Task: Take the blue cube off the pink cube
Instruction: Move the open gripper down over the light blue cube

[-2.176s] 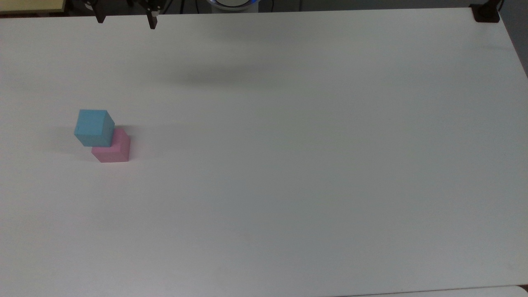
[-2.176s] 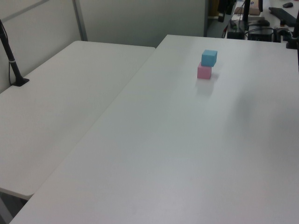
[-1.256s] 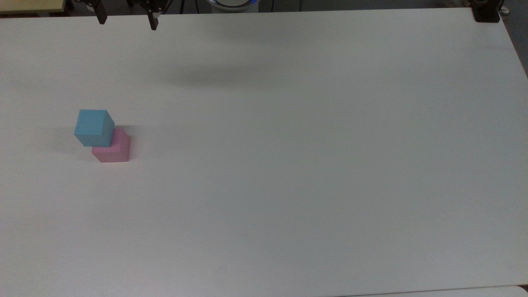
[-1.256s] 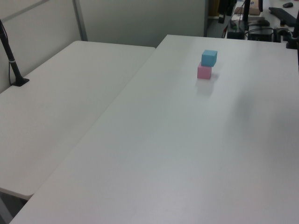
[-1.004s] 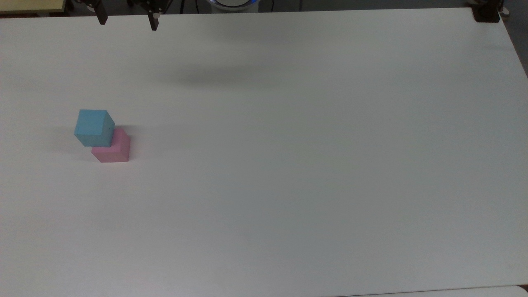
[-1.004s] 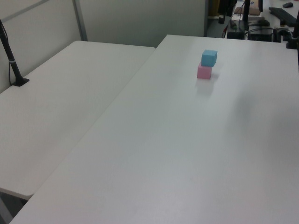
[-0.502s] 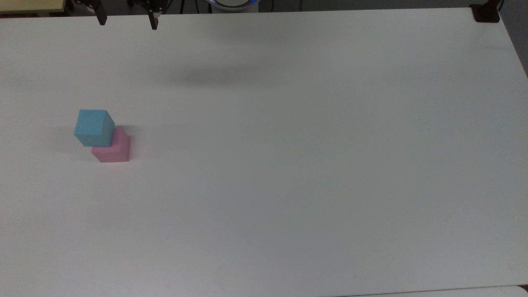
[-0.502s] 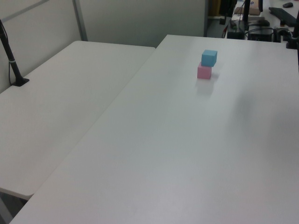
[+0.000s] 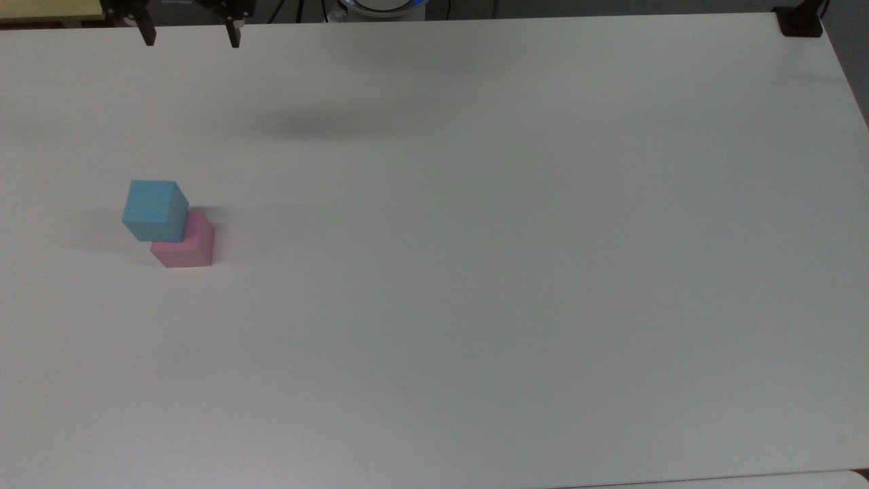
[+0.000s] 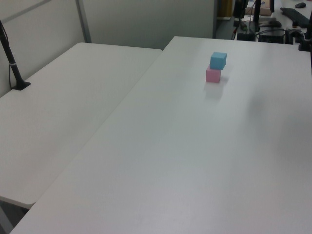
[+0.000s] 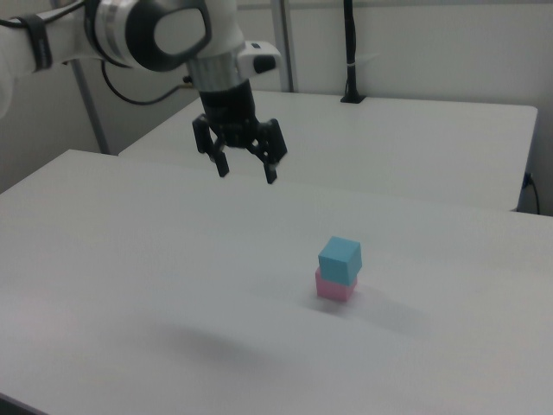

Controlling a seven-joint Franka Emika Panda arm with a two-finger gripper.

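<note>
Overhead, gripper [image 11: 246, 167] hangs high, fingers spread apart, holding nothing | blue cube [image 11: 340, 258] sits on pink cube [image 11: 334, 285] on table [image 11: 130, 259] | stack lies below and toward the right view's right of gripper, well apart

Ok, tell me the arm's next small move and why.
Probably carry the open gripper across until it is above the small sky-blue matte cube. That cube still sits on the pastel pink cube, and the gripper hangs high, off to the right view's left.
</note>
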